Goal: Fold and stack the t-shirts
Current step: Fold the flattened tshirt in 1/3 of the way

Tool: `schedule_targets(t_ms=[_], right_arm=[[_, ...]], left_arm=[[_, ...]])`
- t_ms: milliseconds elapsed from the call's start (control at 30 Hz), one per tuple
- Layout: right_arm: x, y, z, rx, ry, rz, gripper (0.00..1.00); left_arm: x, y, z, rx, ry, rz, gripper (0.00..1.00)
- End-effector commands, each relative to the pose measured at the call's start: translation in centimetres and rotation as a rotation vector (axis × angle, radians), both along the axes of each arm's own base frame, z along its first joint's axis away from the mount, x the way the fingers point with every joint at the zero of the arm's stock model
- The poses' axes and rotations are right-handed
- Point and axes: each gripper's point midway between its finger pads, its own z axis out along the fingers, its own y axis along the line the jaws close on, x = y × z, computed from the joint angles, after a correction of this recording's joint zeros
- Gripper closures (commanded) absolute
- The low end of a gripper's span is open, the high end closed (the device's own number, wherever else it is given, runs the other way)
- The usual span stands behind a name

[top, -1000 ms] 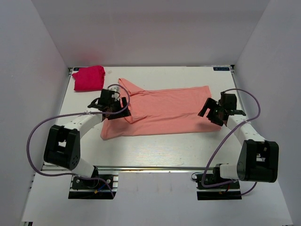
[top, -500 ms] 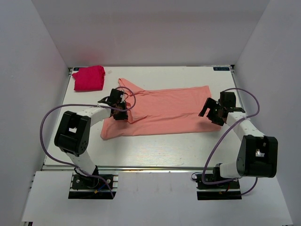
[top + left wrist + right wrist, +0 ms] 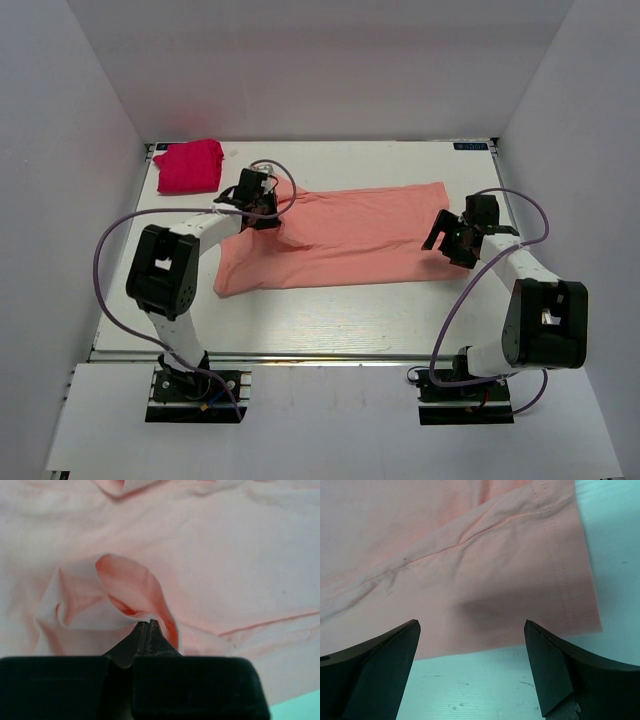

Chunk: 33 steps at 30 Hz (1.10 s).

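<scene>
The salmon t-shirt (image 3: 350,235) lies spread flat across the middle of the table, its length running left to right. My left gripper (image 3: 266,207) sits at the shirt's far left corner. In the left wrist view that gripper (image 3: 147,625) is shut, with a raised pucker of the salmon t-shirt (image 3: 125,587) pinched at its tips. My right gripper (image 3: 445,243) hovers at the shirt's right hem. Seen from the right wrist, the right gripper (image 3: 472,642) is open, above the near edge beside the near corner of the hem (image 3: 570,580). The magenta t-shirt (image 3: 188,165) is a folded bundle at the far left corner.
The white table (image 3: 330,315) shows bare board in front of the shirt and along its right edge. White walls enclose the left, back and right sides. Purple cables loop beside both arms.
My left gripper has gone from open to shut while moving toward the far edge onto the shirt's upper left corner, where the sleeve flap lay. The right gripper has stayed nearly still and open.
</scene>
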Motion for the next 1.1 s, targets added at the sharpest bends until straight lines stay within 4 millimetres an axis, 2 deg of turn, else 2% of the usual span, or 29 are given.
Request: schedule_targets(t_ms=[0,233,267,333,367,467,500,533,567,600,633,667,700,733,833,900,933,1000,1033,1067], right_arm=[[1.2,-0.4,1.6,-0.028,-0.031,-0.001,0.1],[1.2,-0.7,1.8,-0.038,-0.026,-0.013,0.1],[1.2,-0.7,1.8,-0.04,-0.023,-0.016,0.1],[1.2,-0.9,1.9,-0.046,-0.022,-0.026,0.1],[1.2,-0.9,1.9,-0.051,-0.021,-0.022,0.1],[1.3,-1.1,2.0,-0.055,-0.019,-0.033,0.1],[1.5,-1.2,2.2,-0.059,-0.025,-0.034,0.1],[1.5,-1.2,2.3,-0.059,-0.023,-0.034,0.1],[1.6,-1.2,2.4,-0.058,-0.026,-0.037,0.1],[1.8,-1.1,2.4,-0.061,-0.027,-0.032,0.1],[2.3,-1.2,3.0,-0.06,-0.043,-0.032,0.1],[2.5,-1.2,3.3,-0.061,-0.054,-0.031,0.1],[2.8,-1.1,3.5,-0.062,-0.059,-0.03,0.1],[3.5,-1.2,4.4,-0.062,-0.079,-0.03,0.1],[4.5,-1.2,5.4,-0.061,-0.108,-0.029,0.1],[5.8,-1.0,6.6,-0.054,-0.152,-0.017,0.1],[6.4,-0.9,7.0,-0.05,-0.16,-0.015,0.1],[7.3,-1.0,7.4,-0.058,-0.17,-0.013,0.1],[8.3,-1.1,8.3,-0.062,-0.191,-0.013,0.1],[8.8,-1.2,8.5,-0.067,-0.199,-0.015,0.1]], left_arm=[[2.2,-0.8,1.4,-0.012,-0.046,0.011,1.0],[4.7,0.4,0.9,0.004,-0.033,0.127,1.0],[5.5,0.4,1.5,0.007,-0.054,0.137,1.0],[6.0,-0.2,0.6,0.012,-0.043,0.128,1.0],[6.8,-0.5,1.2,0.004,-0.06,0.128,1.0],[7.6,-0.7,0.6,0.018,-0.047,0.12,1.0],[7.3,-0.6,0.3,0.024,-0.032,0.12,1.0],[7.5,-0.7,0.8,0.022,-0.037,0.12,0.9],[7.5,-0.7,0.8,0.022,-0.037,0.12,0.75],[7.5,0.1,0.6,0.04,-0.028,0.14,0.61],[7.4,0.5,1.3,0.049,-0.038,0.152,0.27],[7.6,0.8,2.0,0.059,-0.057,0.168,0.11],[7.4,1.8,2.3,0.096,-0.065,0.201,0.02],[7.5,2.1,3.8,0.095,-0.097,0.215,0.0],[8.0,2.6,5.2,0.104,-0.142,0.243,0.0],[8.7,2.7,7.2,0.111,-0.19,0.236,0.0],[9.8,3.1,8.4,0.11,-0.215,0.257,0.0],[10.5,3.1,7.9,0.137,-0.205,0.25,0.0],[11.4,3.4,8.7,0.136,-0.224,0.254,0.0],[12.1,4.0,8.6,0.137,-0.224,0.268,0.0]])
